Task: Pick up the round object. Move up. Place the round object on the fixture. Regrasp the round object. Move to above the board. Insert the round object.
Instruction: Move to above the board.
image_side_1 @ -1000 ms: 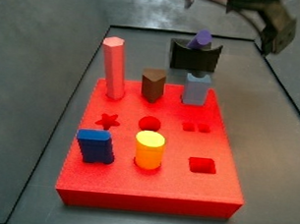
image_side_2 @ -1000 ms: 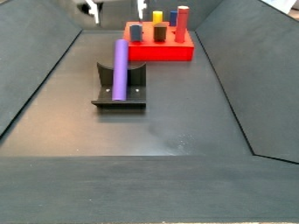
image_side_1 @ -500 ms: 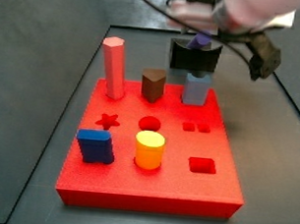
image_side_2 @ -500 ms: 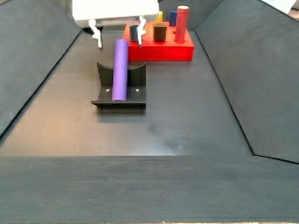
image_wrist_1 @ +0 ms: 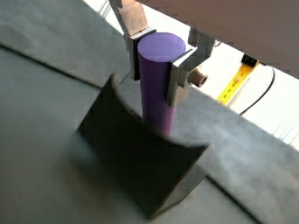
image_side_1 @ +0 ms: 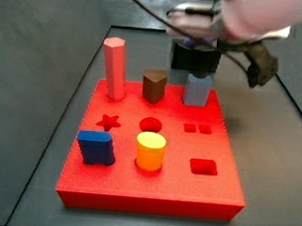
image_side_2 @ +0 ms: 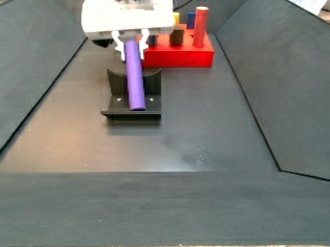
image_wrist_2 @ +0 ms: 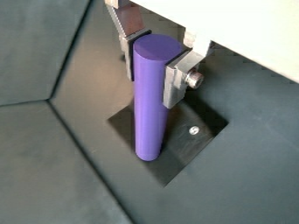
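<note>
Your purple peg [image_side_2: 131,74] is propped up in the fixture [image_side_2: 131,99], on the dark floor just in front of the red board [image_side_2: 179,53]. In both wrist views the gripper [image_wrist_2: 156,54] sits at one end of the peg, a silver finger [image_wrist_1: 184,72] on either side of it. The plates look pressed against the peg's sides in both wrist views, so you appear to be holding it, though you cannot see the pads themselves.

The arm comes down over the fixture from above; in a side view its white body [image_side_1: 262,13] hides the peg's end.

On the board [image_side_1: 147,189] you can count five pegs standing: one tall pink hexagonal peg [image_side_1: 114,67], one brown peg [image_side_1: 155,85], one grey-blue block [image_side_1: 200,89], one blue block [image_side_1: 95,147] and one yellow cylinder [image_side_1: 151,151]. Four shaped holes show open: a star [image_side_1: 109,122], a circle [image_side_1: 150,126], a pair of small squares [image_side_1: 197,128] and one larger square [image_side_1: 205,167].
</note>
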You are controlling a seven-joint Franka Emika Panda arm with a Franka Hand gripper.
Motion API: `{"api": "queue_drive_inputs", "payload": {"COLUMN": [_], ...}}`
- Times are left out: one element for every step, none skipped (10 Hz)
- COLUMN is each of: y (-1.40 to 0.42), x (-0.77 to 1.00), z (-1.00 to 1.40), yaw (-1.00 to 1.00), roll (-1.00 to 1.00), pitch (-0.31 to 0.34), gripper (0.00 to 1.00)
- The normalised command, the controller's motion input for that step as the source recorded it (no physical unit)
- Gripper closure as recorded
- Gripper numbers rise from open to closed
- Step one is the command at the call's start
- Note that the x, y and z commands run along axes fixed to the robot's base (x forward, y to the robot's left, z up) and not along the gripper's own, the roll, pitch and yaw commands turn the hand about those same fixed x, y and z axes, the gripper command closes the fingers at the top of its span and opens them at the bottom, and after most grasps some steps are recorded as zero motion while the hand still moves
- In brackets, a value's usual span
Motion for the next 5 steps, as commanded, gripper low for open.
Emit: {"api": "queue_drive_inputs", "payload": {"y": [0.06,0.06,0.05,0.05,0.05], "x": [0.08,0.08,0.08,0.08,0.08], "z": [1.00,1.00,1.00,1.00,1.00], "yaw": [0.21,0.20,0.19,0.17,0.15], "roll": [0.14,0.09,0.05,0.02,0.00], "pitch": [0.117,0.085,0.059,0.033,0.011], "gripper": [1.00,1.00,1.00,1.00,1.00]}}
